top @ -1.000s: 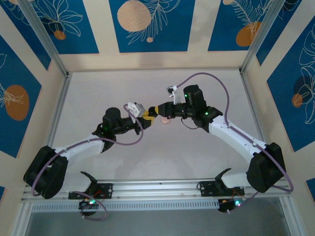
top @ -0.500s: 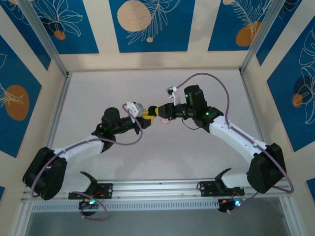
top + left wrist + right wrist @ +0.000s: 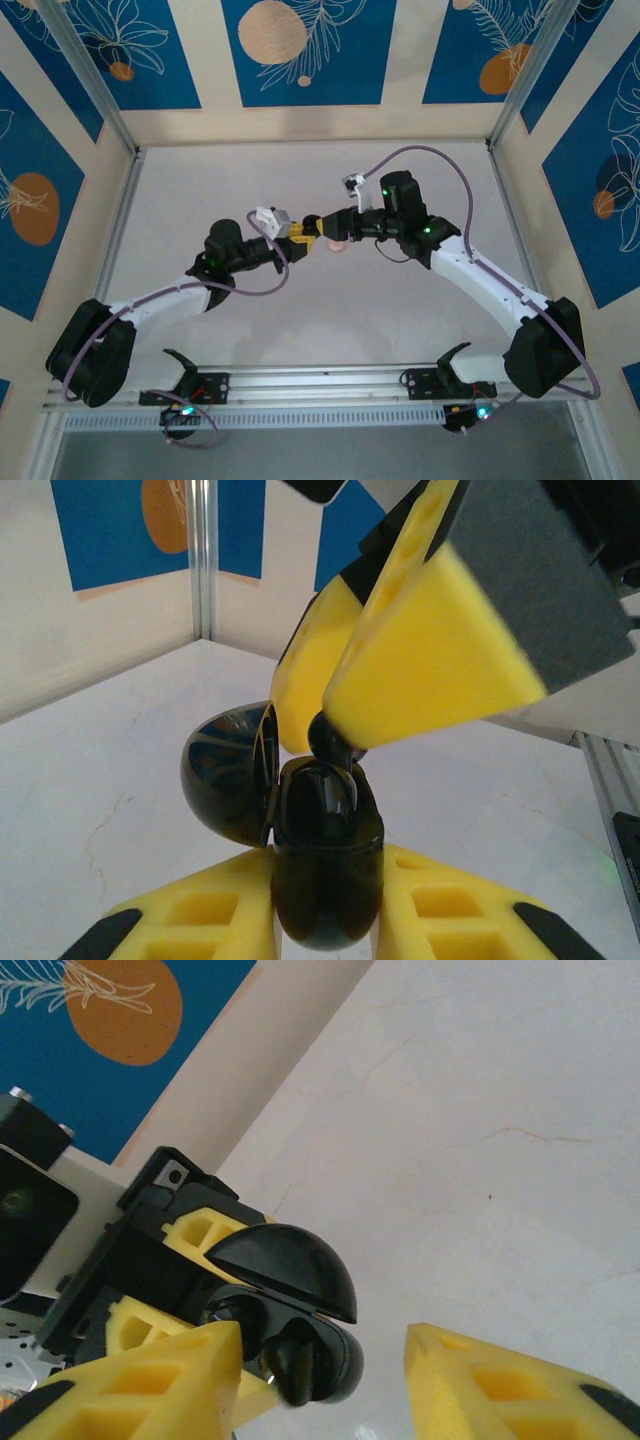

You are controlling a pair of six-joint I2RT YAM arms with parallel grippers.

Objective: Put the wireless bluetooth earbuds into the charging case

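Over the table (image 3: pixel 400 320) centre, we see left gripper (image 3: pixel 325 920) clamping the open black case (image 3: pixel 325 830), right gripper (image 3: pixel 322 1345) parted, black earbud (image 3: pixel 290 1365) seated stem-out toward it.

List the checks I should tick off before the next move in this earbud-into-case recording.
1. Left tool clamps the glossy black round charging case: ok, a yellow finger on each side.
2. Case lid open: ok, swung back.
3. Right tool not gripping the small black earbud: ok, jaws stand wide apart.
4. Earbud fully seated: not ok, it juts past the case rim.
5. Right tool's fingers clear of the earbud: cannot tell, one tip sits right beside it.
6. Other pocket filled: cannot tell.
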